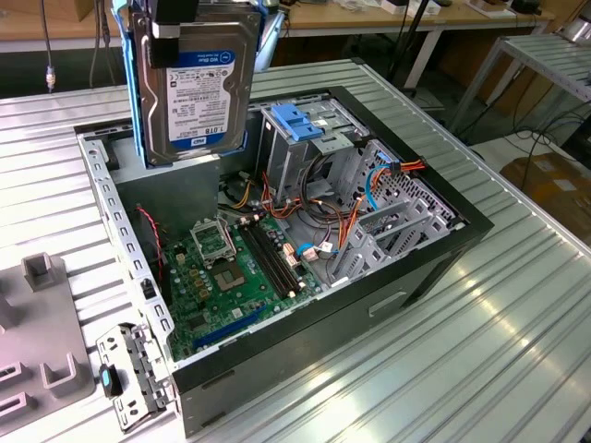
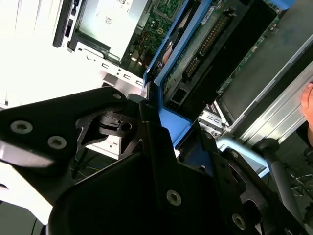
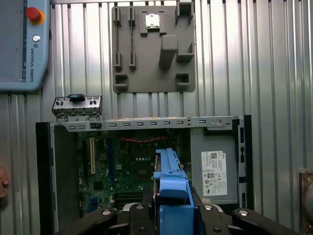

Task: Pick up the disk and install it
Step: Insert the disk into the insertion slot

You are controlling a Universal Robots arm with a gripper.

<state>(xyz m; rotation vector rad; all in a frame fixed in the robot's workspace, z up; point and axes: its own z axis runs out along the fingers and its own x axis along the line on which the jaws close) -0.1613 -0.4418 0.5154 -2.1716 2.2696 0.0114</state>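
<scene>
The disk (image 1: 196, 88) hangs upright in the air over the back corner of the open computer case (image 1: 434, 268). It is silver-grey with a white label, a blue band and blue side rails. My gripper (image 1: 175, 23) is shut on its upper end. In the first wrist view the disk (image 3: 171, 178) shows edge-on between my black fingers (image 3: 139, 215), above the case's inside. In the second wrist view the disk's circuit-board underside (image 2: 205, 54) and blue rail (image 2: 164, 105) run away from my gripper.
Inside the case lie a green motherboard (image 1: 226, 272), a metal cage with a blue top (image 1: 300, 125), cables and a grey power-supply box (image 3: 215, 171). A grey fixture plate (image 3: 151, 49) and a loose bracket (image 3: 77, 106) rest on the ribbed table. A hand (image 2: 308, 105) is nearby.
</scene>
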